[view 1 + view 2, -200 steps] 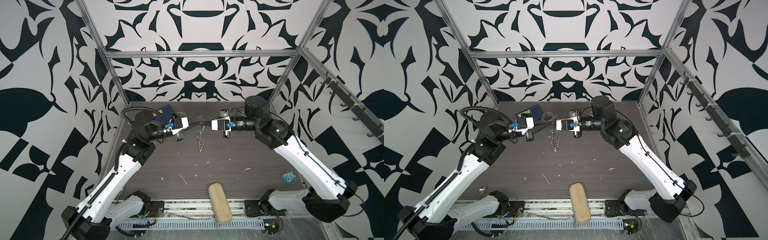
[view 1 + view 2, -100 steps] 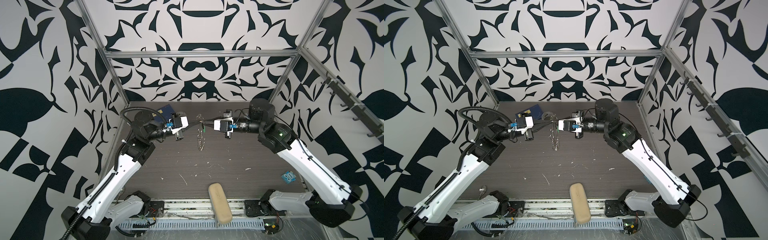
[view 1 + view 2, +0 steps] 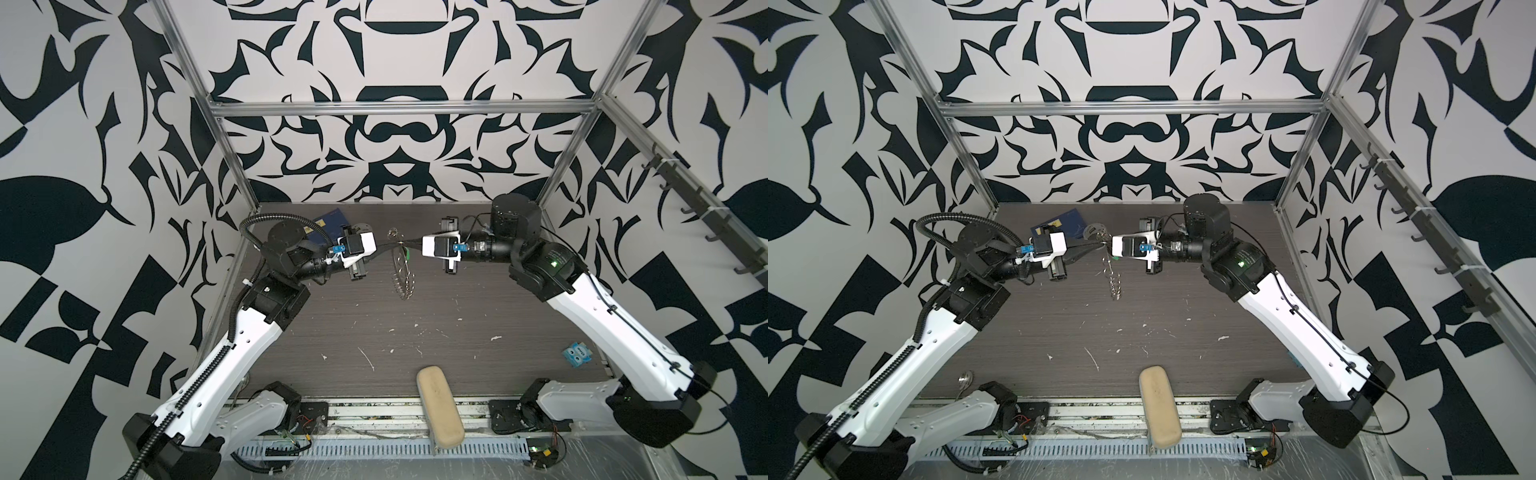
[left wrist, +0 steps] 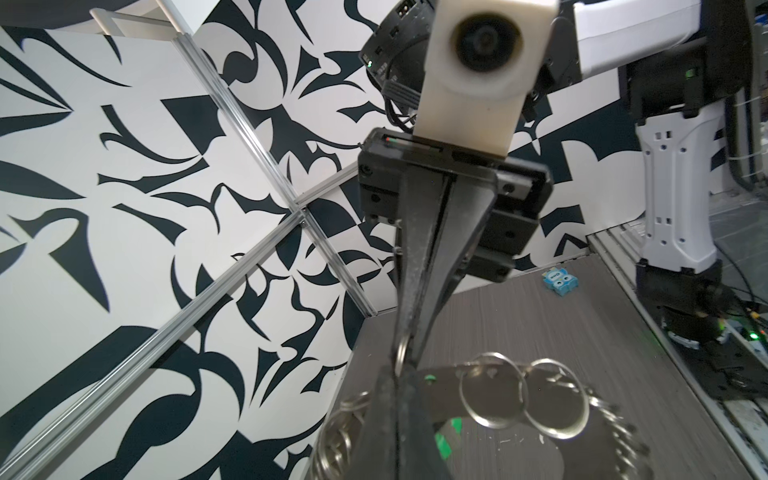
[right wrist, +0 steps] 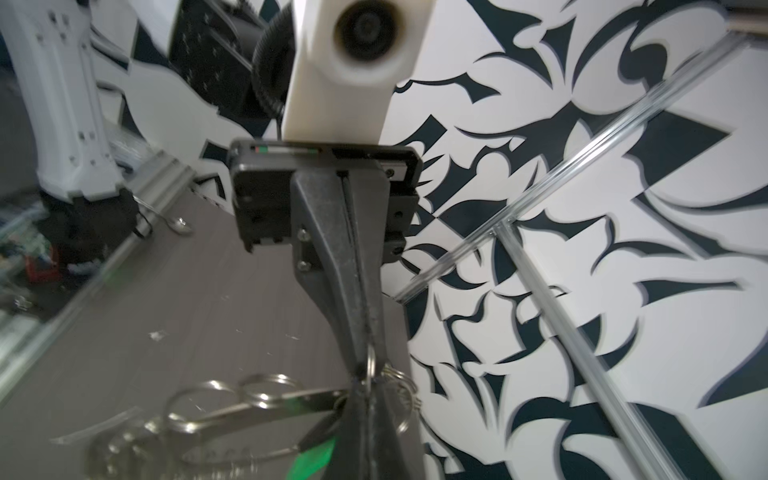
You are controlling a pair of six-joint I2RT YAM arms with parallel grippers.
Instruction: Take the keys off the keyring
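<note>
Between left hand (image 3: 390, 247) and right hand (image 3: 411, 242), keyring (image 3: 402, 272) pinched

Bright, even light, soft shadows — the keyring (image 5: 232, 446) looks smeared and unfocused in the right wrist view.

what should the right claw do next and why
Probably ease the right claw away from the left claw, tugging its pinched wire loop off the keyring. Both claws are shut tip to tip at the lifted keyring's rim, and the green key hangs close by them.
</note>
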